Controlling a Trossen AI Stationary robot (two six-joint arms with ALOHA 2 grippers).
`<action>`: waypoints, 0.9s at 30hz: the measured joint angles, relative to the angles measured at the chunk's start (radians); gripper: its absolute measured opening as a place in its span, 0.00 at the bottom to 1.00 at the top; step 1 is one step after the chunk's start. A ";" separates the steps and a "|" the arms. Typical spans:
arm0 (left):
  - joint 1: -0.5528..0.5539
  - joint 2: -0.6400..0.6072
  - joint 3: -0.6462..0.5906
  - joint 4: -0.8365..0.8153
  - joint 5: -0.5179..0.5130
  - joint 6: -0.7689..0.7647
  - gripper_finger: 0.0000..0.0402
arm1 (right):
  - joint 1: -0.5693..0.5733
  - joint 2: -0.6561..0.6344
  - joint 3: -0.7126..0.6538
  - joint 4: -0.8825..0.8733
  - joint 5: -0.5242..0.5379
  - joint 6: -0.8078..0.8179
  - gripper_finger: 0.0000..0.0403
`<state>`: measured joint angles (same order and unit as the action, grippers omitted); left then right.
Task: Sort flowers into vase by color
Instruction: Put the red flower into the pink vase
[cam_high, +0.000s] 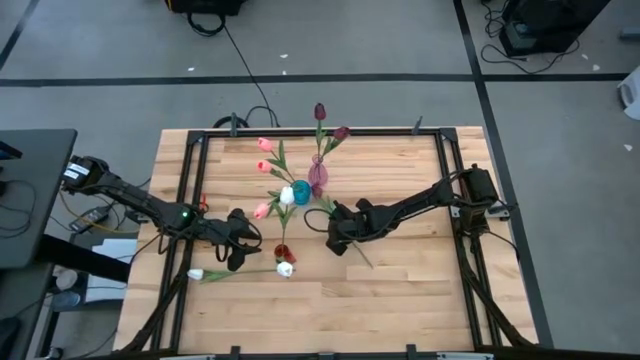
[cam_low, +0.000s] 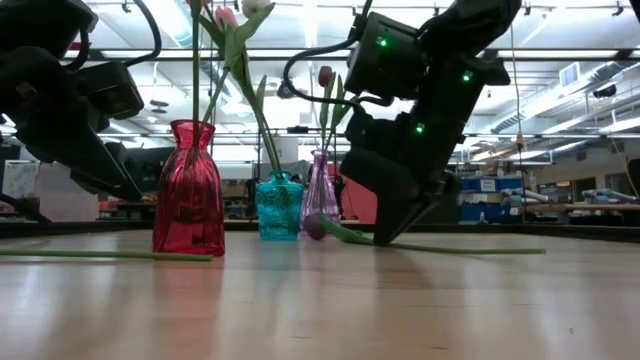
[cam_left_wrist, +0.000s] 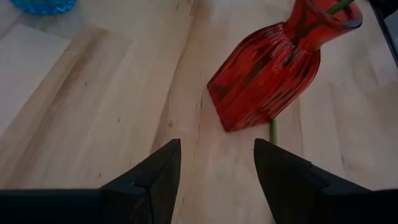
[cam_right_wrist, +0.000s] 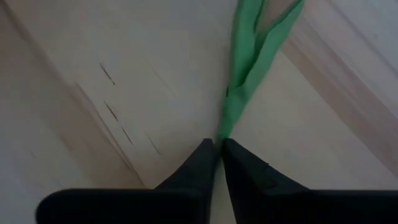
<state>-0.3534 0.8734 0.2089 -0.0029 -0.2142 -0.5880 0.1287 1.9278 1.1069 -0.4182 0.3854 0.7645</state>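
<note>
on the wooden desk (cam_high: 400, 290) the right pincer (cam_right_wrist: 219, 144) is clamped low on a flat-lying flower's stem (cam_right_wrist: 245, 81) to lift it; the left pincer (cam_left_wrist: 216, 163) hangs apart by the red vase (cam_left_wrist: 273, 74), waiting.

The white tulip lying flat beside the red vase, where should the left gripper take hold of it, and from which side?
Take the white tulip by mid-stem, left gripper coming straight down, open jaws set across the stem. It lies flat on the table, so only its top is free, and mid-stem keeps clear of the red vase.
</note>
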 joint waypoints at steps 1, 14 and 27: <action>0.000 0.000 0.000 0.000 0.001 0.000 0.52 | 0.000 0.000 0.000 -0.006 0.000 0.000 0.11; 0.000 0.000 0.000 0.000 0.022 -0.005 0.52 | 0.021 -0.001 0.000 -0.035 0.006 -0.093 0.21; 0.000 0.000 0.000 0.000 0.021 0.000 0.52 | 0.016 -0.001 -0.006 -0.020 -0.002 -0.105 0.29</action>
<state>-0.3534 0.8734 0.2089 -0.0032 -0.1928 -0.5877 0.1451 1.9266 1.1012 -0.4382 0.3829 0.6598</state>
